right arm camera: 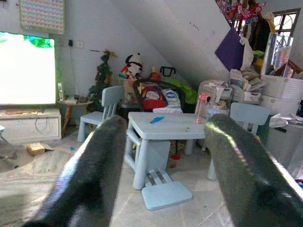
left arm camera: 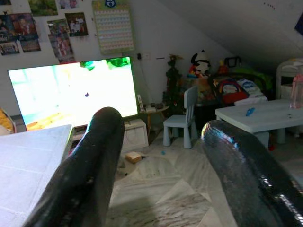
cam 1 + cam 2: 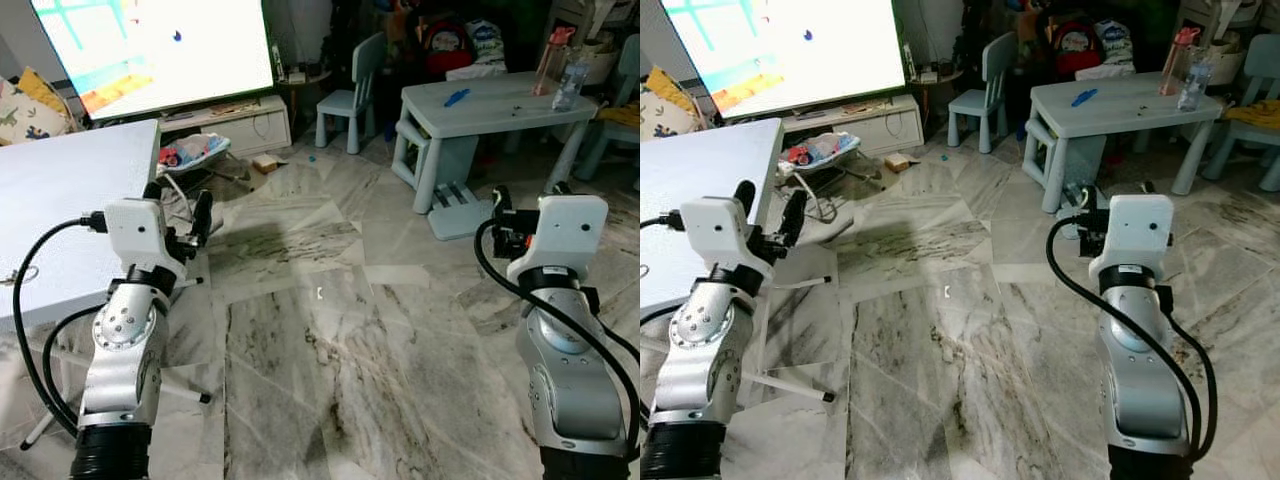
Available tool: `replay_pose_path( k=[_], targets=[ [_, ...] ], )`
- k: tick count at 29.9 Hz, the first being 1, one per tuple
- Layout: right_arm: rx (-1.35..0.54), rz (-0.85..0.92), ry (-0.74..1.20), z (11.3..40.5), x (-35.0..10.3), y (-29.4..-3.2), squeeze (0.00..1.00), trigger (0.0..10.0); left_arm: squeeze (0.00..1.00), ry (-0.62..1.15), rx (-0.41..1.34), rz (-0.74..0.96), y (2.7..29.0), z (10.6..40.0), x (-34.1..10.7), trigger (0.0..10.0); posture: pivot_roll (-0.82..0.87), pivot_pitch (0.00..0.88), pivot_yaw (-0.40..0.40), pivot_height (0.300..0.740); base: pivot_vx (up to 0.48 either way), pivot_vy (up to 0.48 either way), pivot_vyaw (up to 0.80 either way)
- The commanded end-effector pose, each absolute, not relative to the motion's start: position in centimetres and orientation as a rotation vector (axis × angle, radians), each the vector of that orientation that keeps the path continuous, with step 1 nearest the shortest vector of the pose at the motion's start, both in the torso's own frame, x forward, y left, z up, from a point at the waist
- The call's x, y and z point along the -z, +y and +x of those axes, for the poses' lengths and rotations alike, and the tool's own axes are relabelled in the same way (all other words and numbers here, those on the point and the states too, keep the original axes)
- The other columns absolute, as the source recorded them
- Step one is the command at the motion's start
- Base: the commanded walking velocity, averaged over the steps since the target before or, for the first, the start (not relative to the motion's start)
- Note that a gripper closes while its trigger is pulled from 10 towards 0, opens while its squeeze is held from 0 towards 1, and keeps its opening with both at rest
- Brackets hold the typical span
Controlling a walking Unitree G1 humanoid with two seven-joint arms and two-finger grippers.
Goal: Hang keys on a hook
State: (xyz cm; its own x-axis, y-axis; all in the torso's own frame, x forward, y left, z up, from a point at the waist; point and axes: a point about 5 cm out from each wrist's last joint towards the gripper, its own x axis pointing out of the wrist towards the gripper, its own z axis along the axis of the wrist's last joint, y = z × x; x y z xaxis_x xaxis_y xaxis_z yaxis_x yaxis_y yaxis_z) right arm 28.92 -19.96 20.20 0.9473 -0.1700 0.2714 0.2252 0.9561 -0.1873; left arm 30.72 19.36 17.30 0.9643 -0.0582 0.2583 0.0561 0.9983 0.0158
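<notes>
While both silver arms are raised in front of the robot, the grey-veined marble tile floor (image 3: 330,330) spreads between them and takes up most of the head views. At the robot's left stands a large white flat-topped table (image 3: 70,200), and behind it a big bright television screen (image 3: 150,45) sits on a low white media cabinet (image 3: 235,125). Across the room on the right is a pale blue plastic children's table (image 3: 490,105) with a matching pale blue small chair (image 3: 350,95) to its left. A tipped-over pale blue children's chair (image 1: 163,194) lies on the floor at the foot of that table.

On the table top stand a pink drinking bottle (image 3: 552,60) and a clear plastic bottle (image 3: 570,80) close together near the right end, with a small blue pen-like object (image 3: 456,97) lying well apart from them.

The left gripper (image 3: 180,210) is held beside the edge of the white table, its two black fingers (image 2: 90,170) spread apart with nothing between them. The right gripper (image 1: 165,156) points toward the children's table, its jaws likewise apart and empty.

A thin metal ring (image 3: 27,274) at the white table's left edge may belong to the keys; I cannot tell for sure.
</notes>
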Motion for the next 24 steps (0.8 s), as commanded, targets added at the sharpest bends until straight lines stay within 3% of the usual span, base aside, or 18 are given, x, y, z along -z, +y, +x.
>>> replay_pose_path(
  k=[1,9,10,11,12,13,14,24],
  targets=[
    [0.198,-0.219,-0.273,29.2,-20.7,-19.9,0.0,0.0,0.0,-0.282,0.041,-0.007,19.7,30.9,-17.8,0.0,-0.04,0.0,0.101,0.74,0.0,0.0,0.0],
    [0.187,-0.225,-0.257,29.0,-20.6,-19.7,0.0,0.0,0.0,-0.267,0.038,-0.003,19.5,31.0,-17.4,0.0,-0.05,0.0,0.093,0.74,0.0,0.0,0.0],
    [0.188,-0.232,-0.245,28.9,-20.5,-19.7,0.0,3.4,0.0,-0.249,0.03,-0.003,19.5,30.9,-17.2,10.0,-0.05,0.0,0.094,0.74,0.0,0.0,0.0],
    [0.188,-0.232,-0.245,28.9,-20.5,-19.7,0.0,3.4,0.0,-0.249,0.03,-0.003,19.5,30.9,-17.2,10.0,-0.05,0.0,0.094,0.74,0.0,0.0,0.0],
    [0.191,-0.215,-0.233,28.8,-20.4,-19.7,0.71,10.0,0.87,-0.24,0.04,-0.03,19.4,30.9,-17.0,10.0,-0.05,0.0,0.093,0.74,0.0,0.0,0.0],
    [0.191,-0.215,-0.233,28.8,-20.4,-19.7,0.71,10.0,0.87,-0.24,0.04,-0.03,19.4,30.9,-17.0,10.0,-0.05,0.0,0.093,0.74,0.0,0.0,0.0],
    [0.181,-0.191,-0.233,28.7,-20.4,-19.7,1.0,10.0,1.0,-0.23,0.049,-0.049,19.4,30.8,-16.8,10.0,-0.05,0.0,0.091,0.74,0.0,0.0,0.0],
    [0.114,-0.111,-0.102,27.6,-18.3,-18.7,1.0,10.0,1.0,-0.068,-0.006,0.02,20.4,29.4,-14.1,10.0,-0.02,0.0,0.06,0.74,0.0,0.0,0.0]
  ],
)
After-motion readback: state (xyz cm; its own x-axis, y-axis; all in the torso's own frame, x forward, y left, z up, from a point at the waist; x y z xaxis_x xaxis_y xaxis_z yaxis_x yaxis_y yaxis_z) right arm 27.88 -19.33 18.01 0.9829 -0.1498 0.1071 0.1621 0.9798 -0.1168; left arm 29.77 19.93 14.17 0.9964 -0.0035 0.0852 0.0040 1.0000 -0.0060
